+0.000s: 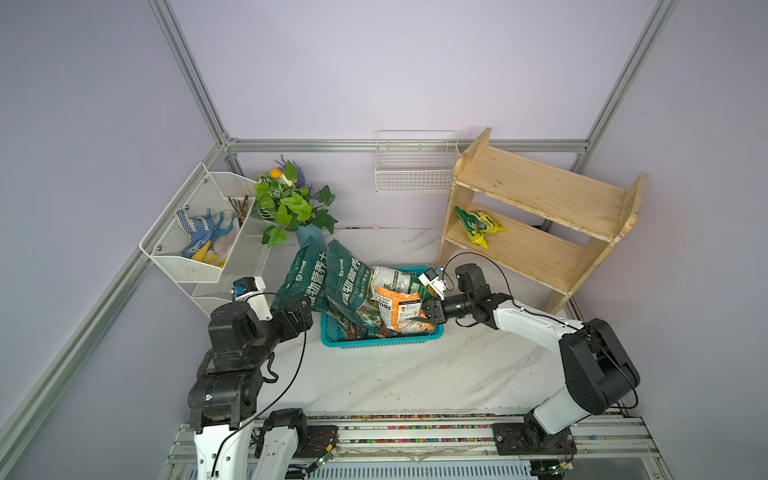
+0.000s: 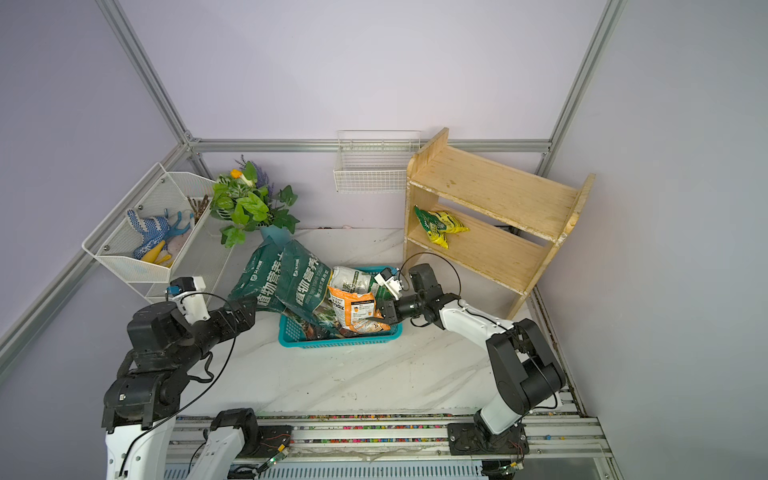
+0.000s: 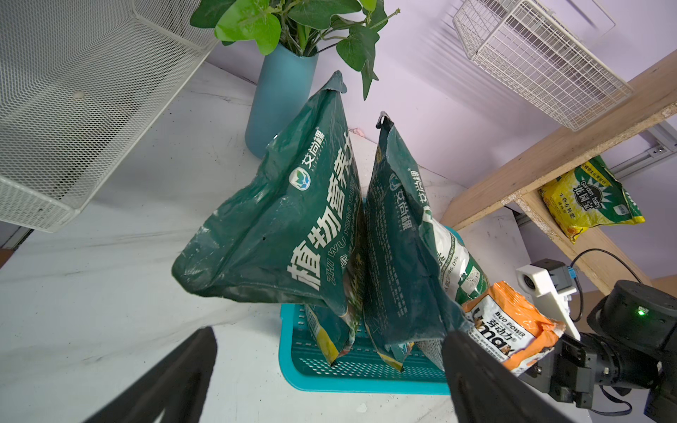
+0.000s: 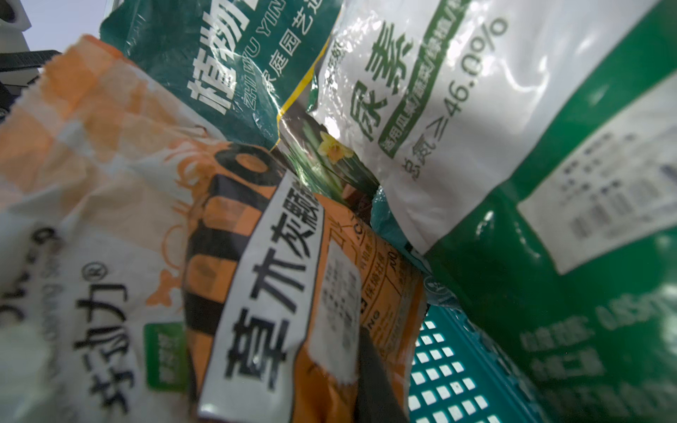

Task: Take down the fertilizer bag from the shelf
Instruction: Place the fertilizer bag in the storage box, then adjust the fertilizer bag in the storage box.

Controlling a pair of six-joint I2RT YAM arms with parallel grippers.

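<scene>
The fertilizer bag (image 1: 478, 224) (image 2: 440, 224) (image 3: 589, 199), yellow and green, lies on the lower tier of the wooden shelf (image 1: 540, 187) (image 2: 494, 187), with no gripper at it. My right gripper (image 1: 419, 320) (image 2: 374, 320) is shut on an orange and white bag (image 1: 401, 309) (image 4: 256, 256) that stands in the teal basket (image 1: 382, 341) (image 4: 447, 366); one dark finger (image 4: 373, 381) presses on the bag's face. My left gripper (image 1: 305, 316) (image 3: 331, 342) is open at the basket's left end, beside two dark green bags (image 1: 345, 282) (image 3: 285, 219), holding nothing.
A white and green bag (image 1: 392, 280) also stands in the basket. At the back left are a white mesh rack (image 1: 199, 232) with gloves and a blue vase of leaves (image 1: 291, 203). A white wire basket (image 1: 415, 166) hangs on the wall beside the shelf.
</scene>
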